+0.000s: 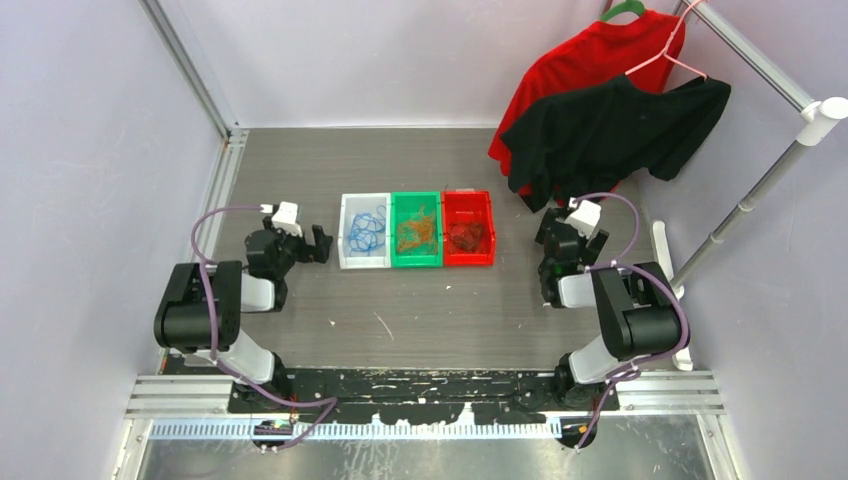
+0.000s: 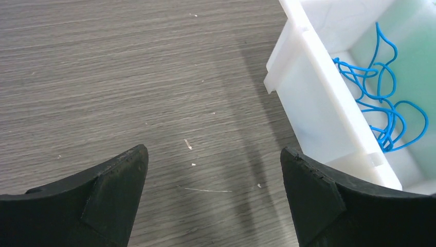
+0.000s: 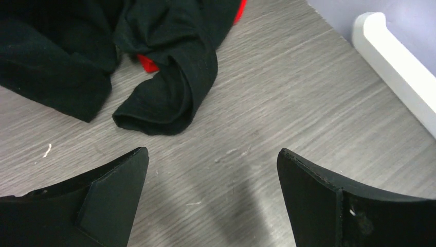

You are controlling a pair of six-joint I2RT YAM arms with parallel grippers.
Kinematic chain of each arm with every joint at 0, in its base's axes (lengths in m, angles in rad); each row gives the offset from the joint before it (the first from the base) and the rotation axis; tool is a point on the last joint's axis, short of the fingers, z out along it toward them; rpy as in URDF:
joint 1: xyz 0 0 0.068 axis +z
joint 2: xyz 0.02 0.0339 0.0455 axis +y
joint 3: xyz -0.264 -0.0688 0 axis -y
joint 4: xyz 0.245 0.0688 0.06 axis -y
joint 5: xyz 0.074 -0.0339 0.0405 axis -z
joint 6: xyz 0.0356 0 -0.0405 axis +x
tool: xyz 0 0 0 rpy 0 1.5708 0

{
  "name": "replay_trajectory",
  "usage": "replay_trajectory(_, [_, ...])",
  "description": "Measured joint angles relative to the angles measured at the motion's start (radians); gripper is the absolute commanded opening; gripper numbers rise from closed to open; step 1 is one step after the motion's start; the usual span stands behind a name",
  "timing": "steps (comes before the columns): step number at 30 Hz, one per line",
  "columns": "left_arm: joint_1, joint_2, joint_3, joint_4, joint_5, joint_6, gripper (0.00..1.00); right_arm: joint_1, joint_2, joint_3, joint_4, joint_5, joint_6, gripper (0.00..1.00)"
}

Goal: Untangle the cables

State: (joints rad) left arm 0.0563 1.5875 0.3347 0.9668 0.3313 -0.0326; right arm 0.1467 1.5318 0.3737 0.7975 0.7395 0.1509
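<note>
My bench [image 1: 420,310] is grey wood-grain flecked with pale scraps, and lilac walls with metal posts stand around it. 3 bins touch in a row at mid-bench: blue cables [image 1: 366,231] in the white bin [image 1: 363,264], orange cables [image 1: 416,233] in the green bin [image 1: 416,263], dark cables [image 1: 467,238] in the red bin [image 1: 468,261]. My left jaws stand apart just beside the white bin. My right jaws stand apart near a black shirt [image 3: 164,98] hanging from a rack [image 1: 745,48] onto the bench.

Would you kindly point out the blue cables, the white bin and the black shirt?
blue cables [image 2: 356,75]: left wrist view, bunched strands.
white bin [image 2: 313,108]: left wrist view, outer side wall.
black shirt [image 3: 164,98]: right wrist view, folded sleeve.
</note>
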Motion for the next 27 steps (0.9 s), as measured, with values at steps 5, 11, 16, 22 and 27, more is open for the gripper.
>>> replay_trajectory(5, [-0.01, -0.002, 0.0, -0.018, -0.018, 0.012, 0.99, -0.06, 0.009, -0.042, 0.08, -0.145, -0.003, 1.0])
replay_trajectory(11, [-0.01, -0.002, 0.0, -0.025, -0.026, 0.014, 0.99, -0.06, 0.018, -0.057, 0.12, -0.217, -0.004, 1.0])
replay_trajectory(16, [-0.01, -0.002, 0.0, -0.03, -0.027, 0.014, 0.99, -0.06, 0.019, -0.058, 0.138, -0.23, -0.005, 1.0])
replay_trajectory(22, [-0.01, -0.002, 0.0, -0.031, -0.03, 0.014, 1.0, -0.06, 0.019, -0.058, 0.145, -0.237, -0.006, 1.0])
replay_trajectory(27, [-0.022, -0.002, 0.0, -0.038, -0.048, 0.02, 1.0, -0.062, 0.019, -0.058, 0.146, -0.237, -0.006, 1.0])
